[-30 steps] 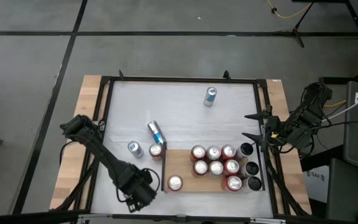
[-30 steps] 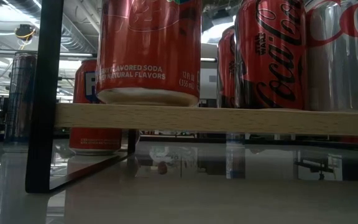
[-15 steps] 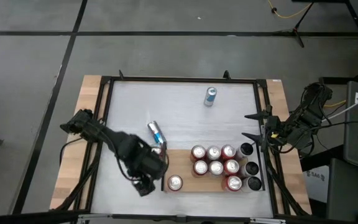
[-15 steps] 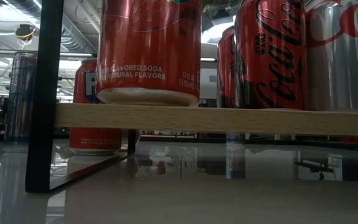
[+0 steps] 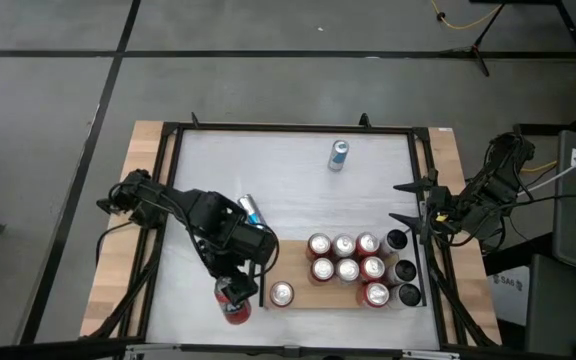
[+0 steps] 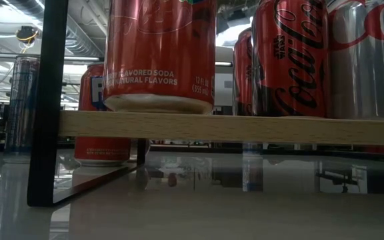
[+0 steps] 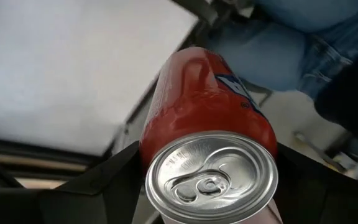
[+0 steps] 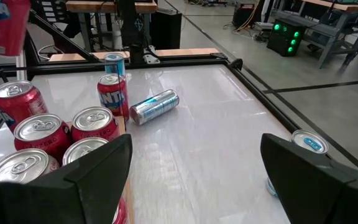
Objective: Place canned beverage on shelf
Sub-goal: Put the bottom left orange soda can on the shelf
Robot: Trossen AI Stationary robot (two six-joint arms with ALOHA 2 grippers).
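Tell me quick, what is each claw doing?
Left gripper: shut on a red can.
Right gripper: open, holding nothing.

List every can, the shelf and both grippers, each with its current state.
Left gripper: shut on the red can, held above the table's near edge.
Red can: gripped, lifted, tilted.
Shelf: loaded at its right end, one can alone near its left end.
Fanta can: upright on the table.
Slim silver-blue can: lying on its side.
Far blue can: upright.
Right gripper: open, waiting at the table's right edge.
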